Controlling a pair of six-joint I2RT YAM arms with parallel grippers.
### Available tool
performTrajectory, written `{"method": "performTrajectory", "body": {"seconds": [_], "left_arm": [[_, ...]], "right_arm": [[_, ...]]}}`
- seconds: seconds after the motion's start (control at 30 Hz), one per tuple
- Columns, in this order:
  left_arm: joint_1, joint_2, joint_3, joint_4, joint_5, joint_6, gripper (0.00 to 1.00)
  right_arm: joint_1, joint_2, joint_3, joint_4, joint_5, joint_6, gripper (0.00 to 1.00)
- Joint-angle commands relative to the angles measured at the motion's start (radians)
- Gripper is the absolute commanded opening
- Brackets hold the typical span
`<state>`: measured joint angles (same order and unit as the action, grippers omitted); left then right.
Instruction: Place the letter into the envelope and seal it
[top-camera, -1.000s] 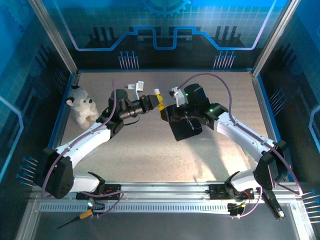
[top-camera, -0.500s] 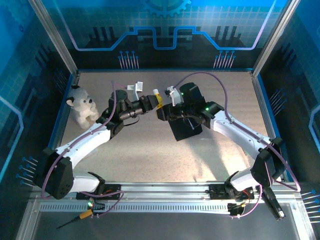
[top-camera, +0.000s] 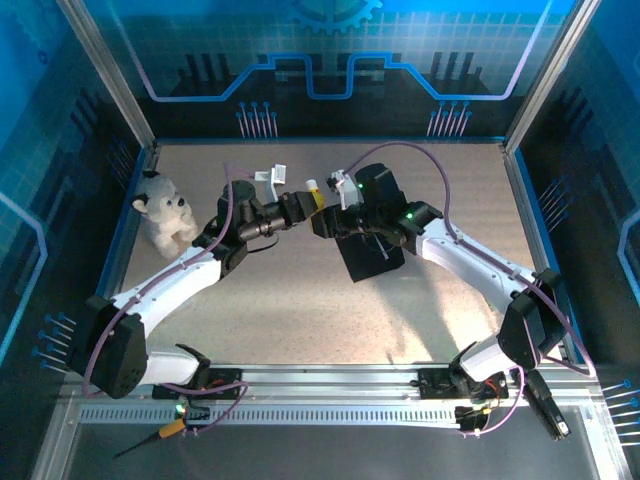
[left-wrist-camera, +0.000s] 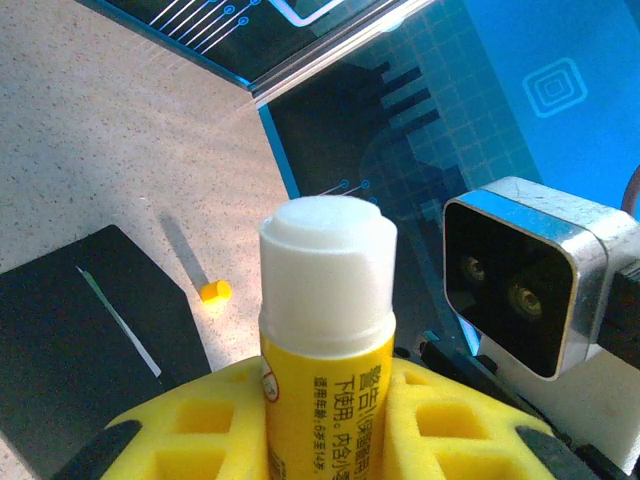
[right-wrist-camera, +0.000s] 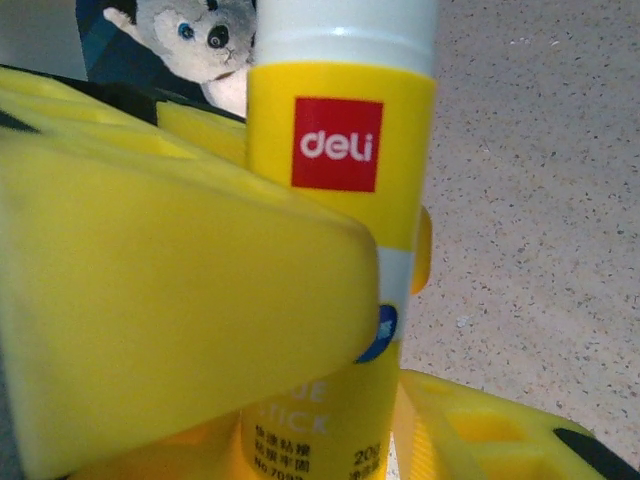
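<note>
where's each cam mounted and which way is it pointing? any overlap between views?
Top external: high behind the robot, looking down at the table; both arms show, left pincer and right pincer meeting at the glue stick.
Left wrist: on left arm, looking past the glue stick toward the right wrist camera housing; yellow pads at bottom.
Right wrist: on right arm, close on the glue stick, facing the plush dog; yellow pads show.
Shared: glue stick in all three; envelope in top and left wrist.

Arms angled inward, left end effector (top-camera: 312, 203) nose-to-nose with right end effector (top-camera: 324, 218).
</note>
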<state>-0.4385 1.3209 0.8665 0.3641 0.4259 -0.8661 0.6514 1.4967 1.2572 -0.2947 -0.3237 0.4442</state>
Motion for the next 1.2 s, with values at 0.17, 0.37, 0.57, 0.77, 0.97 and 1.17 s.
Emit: {"method": "performTrajectory", "body": {"seconds": [0.17, 0.37, 0.57, 0.77, 0.97, 1.17], "left_arm": [[-0.002, -0.028, -0.006, 0.026, 0.008, 0.001, 0.00], [0.011, -0.037, 0.000, 0.017, 0.004, 0.008, 0.00], [0.024, -0.035, 0.013, 0.003, 0.009, 0.018, 0.00], [0.029, -0.031, 0.015, 0.004, 0.017, 0.015, 0.00], [0.036, -0.032, 0.012, 0.001, 0.021, 0.016, 0.00], [0.044, -0.037, 0.020, 0.040, 0.106, 0.045, 0.00]], "right_arm": [[0.013, 0.005, 0.022, -0.001, 0.005, 0.015, 0.37], [0.013, 0.002, 0.015, -0.006, -0.002, 0.018, 0.38], [0.013, -0.005, 0.002, -0.005, 0.001, 0.018, 0.36], [0.011, -0.003, 0.002, 0.003, -0.005, 0.019, 0.30], [0.005, -0.004, 0.004, 0.009, -0.036, 0.021, 0.21], [-0.046, -0.033, -0.039, 0.128, -0.217, 0.051, 0.19]]}}
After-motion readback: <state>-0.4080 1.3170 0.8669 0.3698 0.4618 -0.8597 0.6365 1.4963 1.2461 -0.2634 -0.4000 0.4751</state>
